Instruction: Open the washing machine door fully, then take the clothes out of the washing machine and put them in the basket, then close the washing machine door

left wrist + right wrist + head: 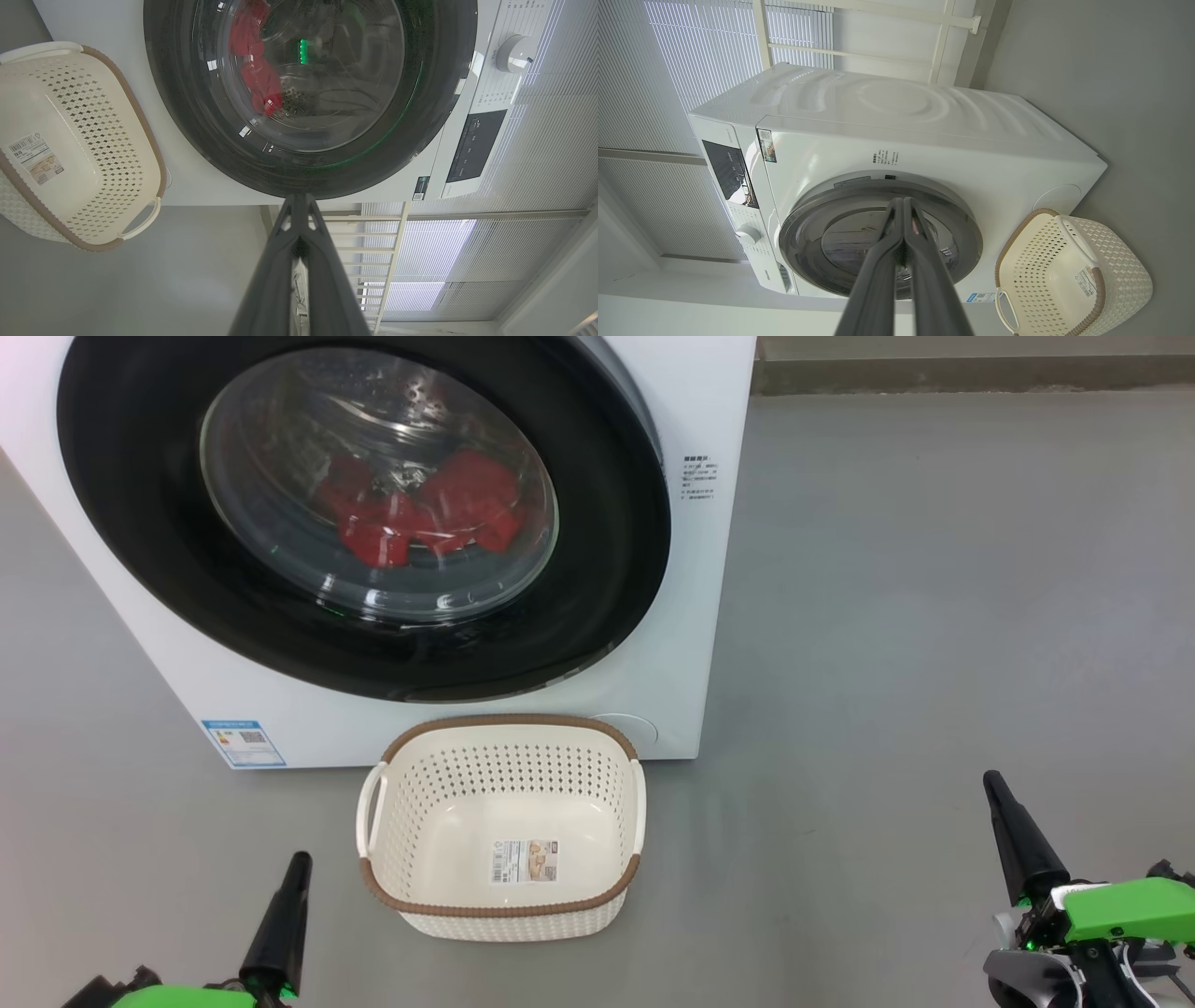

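Note:
The white washing machine [686, 616] stands ahead with its black-rimmed washing machine door [131, 504] lying flat against its front. Red clothes [425, 509] lie inside behind the glass. The cream basket [504, 896] sits empty on the floor right in front of the machine. My left gripper [299, 861] is shut at the lower left, short of the basket. My right gripper [991, 782] is shut at the lower right, well clear of the basket. In the left wrist view the left gripper [299, 199] points at the door [434, 93]; the right gripper [903, 201] aims at the door [966, 233] too.
Grey floor [934, 616] spreads to the right of the machine. A control panel and knob [514, 51] sit beside the door. Window blinds [691, 56] and a white frame stand behind the machine. A blue label [243, 743] marks the machine's lower corner.

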You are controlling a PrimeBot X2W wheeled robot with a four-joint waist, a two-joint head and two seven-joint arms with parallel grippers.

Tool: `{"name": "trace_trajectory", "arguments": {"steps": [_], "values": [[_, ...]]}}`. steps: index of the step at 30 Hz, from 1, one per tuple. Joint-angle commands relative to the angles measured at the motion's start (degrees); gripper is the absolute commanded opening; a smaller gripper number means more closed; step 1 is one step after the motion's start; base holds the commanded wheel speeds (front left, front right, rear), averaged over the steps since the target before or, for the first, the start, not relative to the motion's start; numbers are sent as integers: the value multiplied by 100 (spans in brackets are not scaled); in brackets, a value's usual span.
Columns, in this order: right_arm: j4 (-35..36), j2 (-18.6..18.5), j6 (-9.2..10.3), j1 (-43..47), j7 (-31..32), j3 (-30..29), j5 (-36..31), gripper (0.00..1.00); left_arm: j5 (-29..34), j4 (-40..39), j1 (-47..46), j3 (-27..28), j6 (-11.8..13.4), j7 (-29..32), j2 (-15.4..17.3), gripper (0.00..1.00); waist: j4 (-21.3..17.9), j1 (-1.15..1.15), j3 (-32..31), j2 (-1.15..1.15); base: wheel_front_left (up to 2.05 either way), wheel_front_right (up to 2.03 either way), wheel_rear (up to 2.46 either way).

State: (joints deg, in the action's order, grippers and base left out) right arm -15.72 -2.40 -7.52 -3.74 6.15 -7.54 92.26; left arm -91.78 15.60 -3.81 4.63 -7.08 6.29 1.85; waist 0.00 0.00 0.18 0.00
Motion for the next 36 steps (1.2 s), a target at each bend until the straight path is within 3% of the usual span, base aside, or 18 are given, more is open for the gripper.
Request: {"name": "trace_trajectory", "arguments": {"steps": [1,8,12,19,36], "values": [[0,0,0,0,0,0,0,100,0,0,0,0,0,0,0,100,0,0,0,0,0,0,0],[-248,97,-1,168,-48,69,-20,100,19,207,170,-33,6,-48,-88,100,3,1,8,0,0,0,0],[-218,81,-1,188,-118,113,-78,100,76,142,193,-40,4,-116,-82,100,14,13,-9,0,0,0,0],[-182,32,-1,221,-222,193,-223,100,272,51,234,-39,2,-218,-72,100,25,1,3,0,0,0,0],[-80,-113,0,246,-509,395,-1154,100,1424,-253,303,-66,-5,-507,-45,100,49,0,19,0,0,0,0]]}}
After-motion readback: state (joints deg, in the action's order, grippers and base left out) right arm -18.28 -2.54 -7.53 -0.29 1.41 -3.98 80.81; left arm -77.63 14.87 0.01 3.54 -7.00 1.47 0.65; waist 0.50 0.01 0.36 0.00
